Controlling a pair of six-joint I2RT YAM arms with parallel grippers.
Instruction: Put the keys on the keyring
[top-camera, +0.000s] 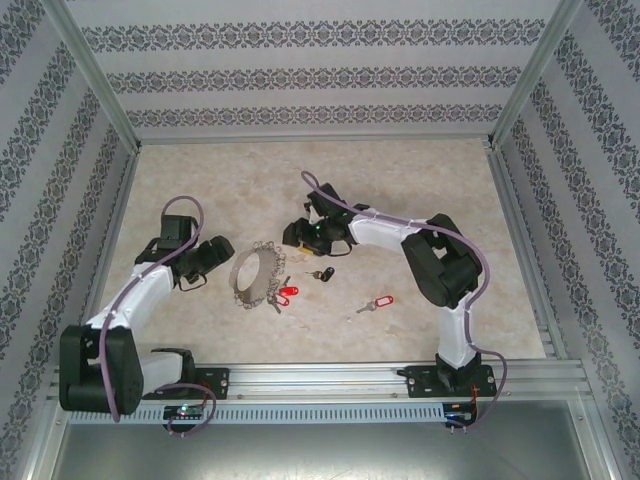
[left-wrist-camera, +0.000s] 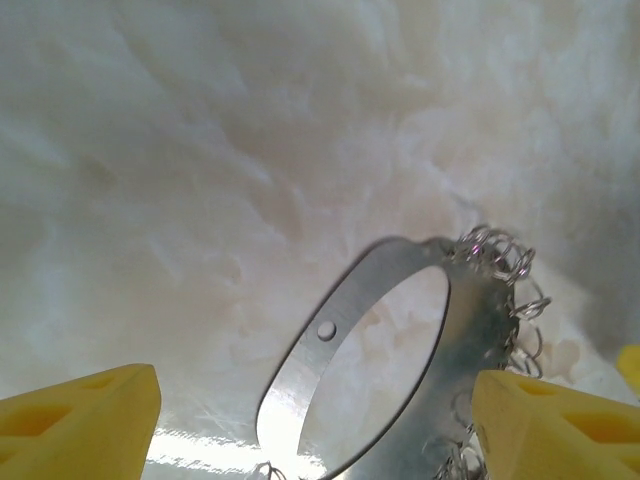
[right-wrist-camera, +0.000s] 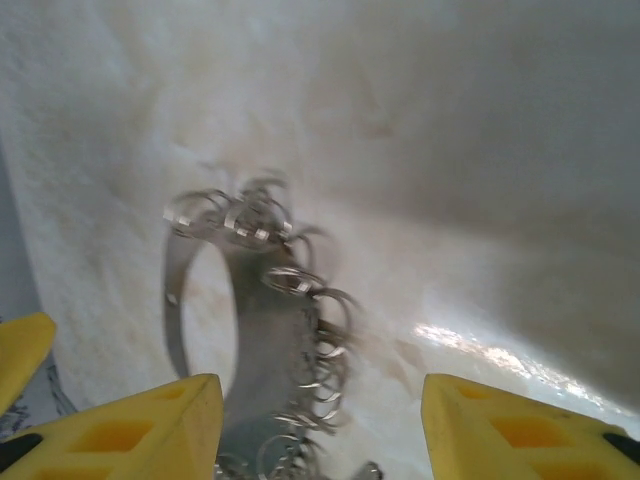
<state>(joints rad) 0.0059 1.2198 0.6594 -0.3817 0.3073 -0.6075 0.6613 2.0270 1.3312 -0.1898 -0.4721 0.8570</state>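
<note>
- keyring (top-camera: 257, 272): lying flat on the worktop (top-camera: 420, 190) between the arms, its looped rim mostly toward the right arm.
- left pincer (left-wrist-camera: 315, 400): jaws held wide and empty, not yet around the keyring. a steadying hold is judged to be intended.
- right pincer (right-wrist-camera: 322, 400): jaws apart, nothing held, aimed at the rim from the opposite side.
- red-tagged key (top-camera: 286, 296): just beside the keyring; attachment cannot be told.
- black key (top-camera: 322, 272) and second red-tagged key (top-camera: 377, 302): left loose on the worktop.

Shiny metal keyring (left-wrist-camera: 475, 330) on glossy marbled table (top-camera: 400, 180).
</note>
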